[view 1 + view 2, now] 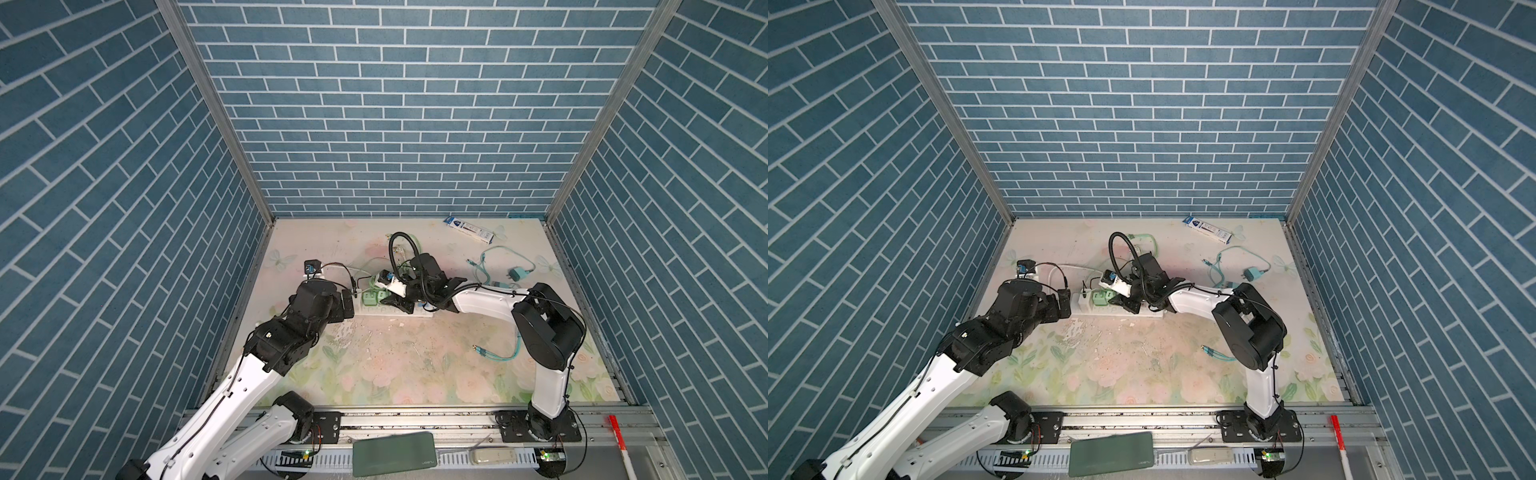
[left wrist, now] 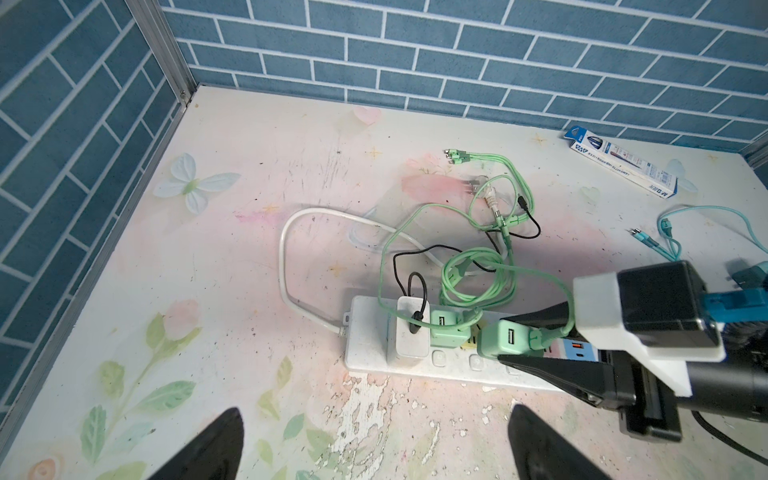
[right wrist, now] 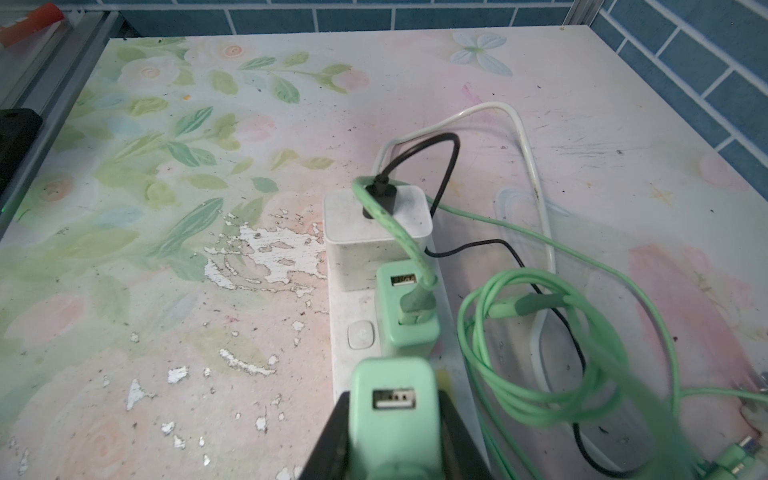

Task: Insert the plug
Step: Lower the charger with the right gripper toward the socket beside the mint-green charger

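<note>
Over power strip (image 2: 370, 359), green plug (image 3: 392, 399) clamped in right tool (image 2: 502, 338); left tool (image 2: 376, 411) wide, clear of plug

The mint-green plug (image 2: 505, 341), a small cube charger with an empty USB port showing and a green cable running from it, hangs tilted over the middle of the white power strip (image 2: 368, 361), which lies flat. Its prongs are hidden.
</note>
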### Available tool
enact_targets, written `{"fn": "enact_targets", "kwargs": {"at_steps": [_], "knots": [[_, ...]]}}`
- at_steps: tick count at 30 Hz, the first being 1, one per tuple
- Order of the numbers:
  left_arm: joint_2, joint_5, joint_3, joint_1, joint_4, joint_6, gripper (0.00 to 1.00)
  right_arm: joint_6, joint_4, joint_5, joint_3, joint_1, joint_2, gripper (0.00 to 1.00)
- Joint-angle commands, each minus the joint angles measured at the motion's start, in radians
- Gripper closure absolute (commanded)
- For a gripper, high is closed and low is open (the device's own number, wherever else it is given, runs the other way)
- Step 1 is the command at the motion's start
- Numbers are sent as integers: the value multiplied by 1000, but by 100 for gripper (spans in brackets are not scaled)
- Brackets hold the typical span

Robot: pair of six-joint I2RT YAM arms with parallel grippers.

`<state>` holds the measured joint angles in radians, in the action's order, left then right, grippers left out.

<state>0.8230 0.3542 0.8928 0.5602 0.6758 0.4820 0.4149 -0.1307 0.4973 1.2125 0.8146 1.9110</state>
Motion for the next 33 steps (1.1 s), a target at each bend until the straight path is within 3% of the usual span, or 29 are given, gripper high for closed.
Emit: {"fn": "enact_targets", "kwargs": {"at_steps": [1,33], "knots": [[-12,6,-9,-8,5,-7,0,-14,10,40,24,-7,6,100],[4,6,-9,-8,5,-8,0,-21,-18,91,101,-31,100,100]]}}
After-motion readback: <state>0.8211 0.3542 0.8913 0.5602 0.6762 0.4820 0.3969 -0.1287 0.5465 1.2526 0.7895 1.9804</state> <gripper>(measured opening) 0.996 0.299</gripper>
